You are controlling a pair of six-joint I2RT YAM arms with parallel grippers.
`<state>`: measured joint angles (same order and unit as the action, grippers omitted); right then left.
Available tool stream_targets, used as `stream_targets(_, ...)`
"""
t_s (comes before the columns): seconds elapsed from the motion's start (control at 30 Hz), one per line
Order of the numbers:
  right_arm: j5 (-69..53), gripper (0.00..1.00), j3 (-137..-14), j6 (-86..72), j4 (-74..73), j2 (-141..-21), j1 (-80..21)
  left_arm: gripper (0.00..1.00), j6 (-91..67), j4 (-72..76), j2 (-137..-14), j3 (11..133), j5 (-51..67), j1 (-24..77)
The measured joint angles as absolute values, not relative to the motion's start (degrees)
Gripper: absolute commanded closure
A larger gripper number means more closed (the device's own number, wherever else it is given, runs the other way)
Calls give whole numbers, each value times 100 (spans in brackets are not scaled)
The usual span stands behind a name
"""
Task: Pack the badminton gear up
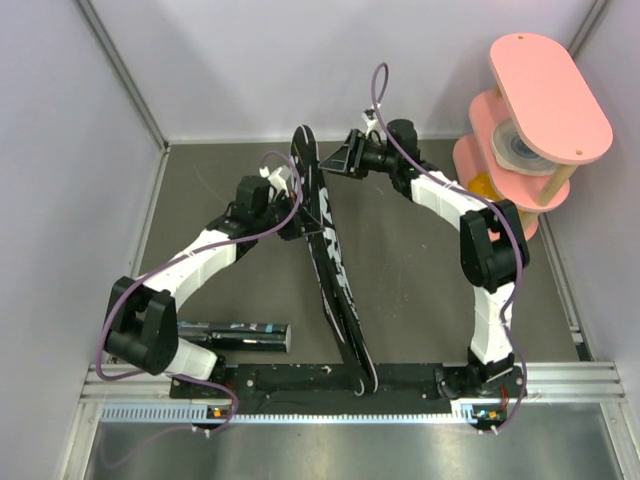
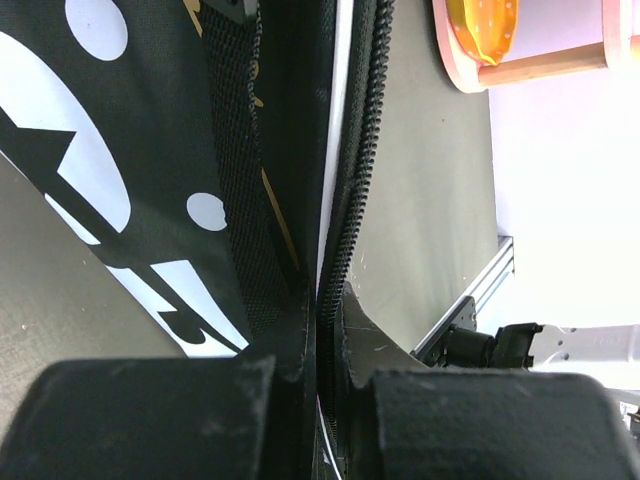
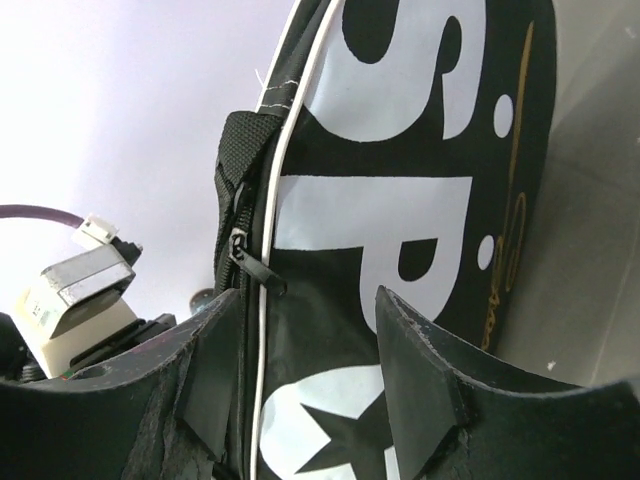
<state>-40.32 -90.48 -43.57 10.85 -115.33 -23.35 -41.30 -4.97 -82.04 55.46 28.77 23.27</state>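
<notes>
The black "SPORT" bag [image 1: 335, 270] stands on its edge, running from the table's back centre to the front rail. My left gripper [image 1: 293, 195] is shut on the bag's zippered rim near its wide end. In the left wrist view both fingers pinch the zipper seam [image 2: 365, 150] at the gripper [image 2: 325, 300]. My right gripper [image 1: 340, 160] is open at the bag's far end. In the right wrist view it [image 3: 310, 300] is beside the bag's printed side, just below the zipper pull [image 3: 255, 270]. The black shuttle tube [image 1: 235, 335] lies by the left arm's base. Rackets and shuttlecocks are out of view.
The pink tiered stand [image 1: 530, 120] stands at the back right corner, with a tape roll [image 1: 520, 148] and a yellow item [image 1: 482, 185] on its shelves. It also shows in the left wrist view [image 2: 480, 50]. Grey walls close the left, back and right sides. An aluminium rail [image 1: 560, 375] runs along the front.
</notes>
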Motion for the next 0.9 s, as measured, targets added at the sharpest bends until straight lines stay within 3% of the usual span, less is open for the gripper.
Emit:
stream_targets(0.17, -4300, 49, -9080, -4963, 1769, -11863, -2338, 100, -4136, -471, -8221, 5546, 2976, 2281)
stream_targets(0.4, -4486, 62, -9080, -5725, 2829, -12130, -2322, 100, -4141, -454, -8237, 5546, 3044, 2255)
stream_targets(0.53, -4523, 67, -9074, -5977, 3048, -12228, -2305, 100, -4141, -451, -8237, 5546, 3050, 2246)
stream_targets(0.77, -4563, 69, -9074, -6114, 3262, -12230, -2300, 100, -4143, -449, -8237, 5546, 3063, 2241)
stream_targets(0.9, -4584, 76, -9074, -6160, 3345, -12230, -2300, 100, -4147, -449, -8237, 5546, 3063, 2241)
